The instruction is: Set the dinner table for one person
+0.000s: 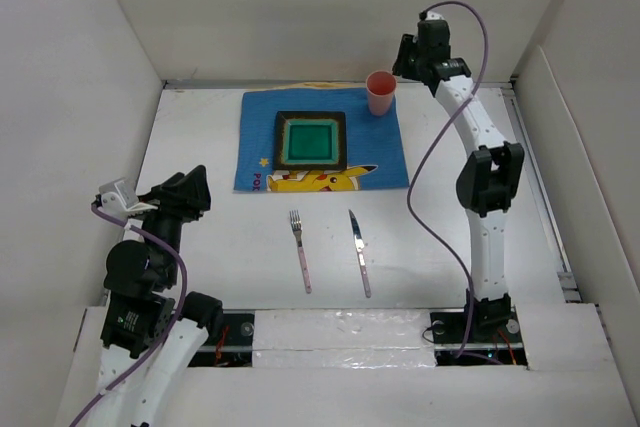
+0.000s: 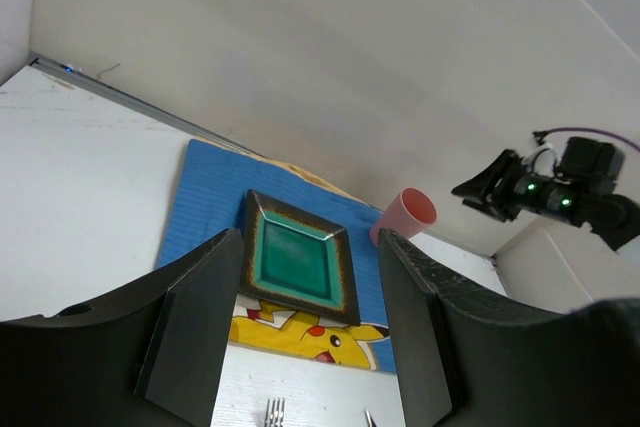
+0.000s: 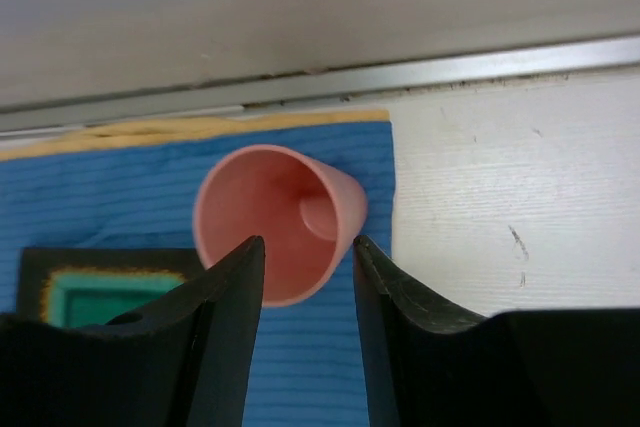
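Observation:
The white dinner table [image 1: 200, 137] carries a blue cartoon-printed placemat [image 1: 260, 137] at the back. A square green plate with a dark rim [image 1: 311, 140] lies on the mat. A pink cup [image 1: 380, 93] stands upright on the mat's far right corner. A fork [image 1: 300, 250] and a knife [image 1: 359, 252] lie side by side on the table, in front of the mat. My right gripper [image 1: 403, 59] is open and empty above and to the right of the cup [image 3: 275, 217], its fingertips [image 3: 245, 257] clear of the cup's rim. My left gripper [image 1: 200, 190] is open and empty, at the table's left.
White walls enclose the table on three sides. A metal strip [image 3: 400, 77] runs along the foot of the back wall, close behind the cup. The right arm's purple cable [image 1: 425, 177] hangs over the table's right part.

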### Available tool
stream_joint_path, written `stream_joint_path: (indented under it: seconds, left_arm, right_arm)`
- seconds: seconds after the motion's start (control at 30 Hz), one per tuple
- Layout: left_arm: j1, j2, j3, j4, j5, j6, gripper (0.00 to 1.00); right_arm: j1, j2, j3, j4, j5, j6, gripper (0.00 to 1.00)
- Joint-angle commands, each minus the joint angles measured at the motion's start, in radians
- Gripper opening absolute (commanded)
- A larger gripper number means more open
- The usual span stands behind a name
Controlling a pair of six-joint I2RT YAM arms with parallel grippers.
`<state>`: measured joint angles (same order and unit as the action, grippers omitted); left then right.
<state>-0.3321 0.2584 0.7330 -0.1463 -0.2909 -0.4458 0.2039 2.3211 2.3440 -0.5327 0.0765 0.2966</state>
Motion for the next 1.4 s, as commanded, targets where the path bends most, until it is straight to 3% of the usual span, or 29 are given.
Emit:
stream_joint_path:
  seconds: [0.0,0.1,0.13,0.17,0.2,0.27,0.33,0.37,0.4,0.43,0.47,0.57,0.7,0.8,0.83,0.93,1.0,1.2,1.3,1.33,1.37]
  left_arm:
    - [-0.004,0.015,-0.003,0.057,0.016,0.013,0.53]
    - [-0.004,0.007,-0.006,0.063,0.021,0.012,0.53]
    - [-0.004,0.007,-0.006,0.063,0.019,0.013,0.53]
    - [-0.004,0.01,-0.004,0.062,0.019,0.013,0.53]
    - [-0.004,0.01,-0.004,0.06,0.019,0.013,0.53]
    - [-0.004,-0.001,-0.007,0.063,0.03,0.015,0.53]
    - [-0.004,-0.002,-0.007,0.071,0.038,0.015,0.53]
    - [-0.004,0.001,-0.007,0.07,0.038,0.016,0.5]
    - [-0.004,0.005,-0.007,0.068,0.048,0.015,0.43]
    - [-0.004,0.004,-0.007,0.068,0.049,0.015,0.43]
    - [-0.004,0.005,-0.01,0.073,0.053,0.015,0.28]
    - [-0.004,0.011,-0.009,0.073,0.067,0.013,0.01]
    - [-0.004,0.012,-0.007,0.074,0.078,0.012,0.01]
    - [-0.004,0.016,-0.006,0.07,0.068,0.01,0.19]
    - [-0.004,0.015,-0.003,0.068,0.071,0.01,0.23]
    - [-0.004,0.024,-0.007,0.077,0.088,0.013,0.32]
    - [-0.004,0.031,-0.006,0.073,0.091,0.013,0.33]
    - [-0.004,0.044,-0.004,0.065,0.085,0.016,0.34]
    - [-0.004,0.036,-0.003,0.071,0.095,0.016,0.34]
    - [-0.004,0.044,-0.004,0.073,0.095,0.016,0.34]
    - [-0.004,0.048,-0.003,0.068,0.093,0.018,0.34]
  right_arm:
    - [-0.008,-0.158,-0.023,0.109,-0.047,0.001,0.47]
    - [-0.008,-0.248,-0.078,0.115,-0.069,-0.007,0.46]
    - [0.008,-0.284,-0.163,0.14,-0.069,-0.014,0.43]
    - [0.018,-0.325,-0.225,0.158,-0.069,-0.034,0.25]
    - [0.049,-0.429,-0.303,0.18,-0.066,-0.042,0.16]
    - [0.087,-0.558,-0.614,0.288,-0.069,-0.037,0.0]
    - [0.178,-0.782,-0.867,0.458,-0.069,-0.01,0.0]
    - [0.216,-0.86,-1.136,0.523,-0.052,0.033,0.0]
    - [0.358,-1.038,-1.351,0.669,-0.002,0.064,0.0]
    - [0.359,-1.04,-1.353,0.671,-0.001,0.064,0.0]
    - [0.406,-1.084,-1.5,0.671,0.062,0.093,0.0]
    - [0.601,-1.235,-1.68,0.564,0.199,0.169,0.0]
    - [0.814,-1.374,-1.822,0.395,0.302,0.318,0.0]
    - [0.906,-1.384,-1.873,0.341,0.309,0.426,0.02]
    - [0.925,-1.366,-1.875,0.336,0.309,0.438,0.22]
    - [1.0,-1.251,-1.833,0.298,0.328,0.46,0.51]
    - [1.031,-1.156,-1.806,0.298,0.356,0.466,0.55]
    - [1.069,-1.025,-1.698,0.214,0.482,0.512,0.52]
    - [1.069,-0.961,-1.674,0.197,0.512,0.509,0.36]
    - [1.069,-0.924,-1.666,0.185,0.52,0.516,0.25]
    - [1.069,-0.905,-1.66,0.172,0.528,0.536,0.23]
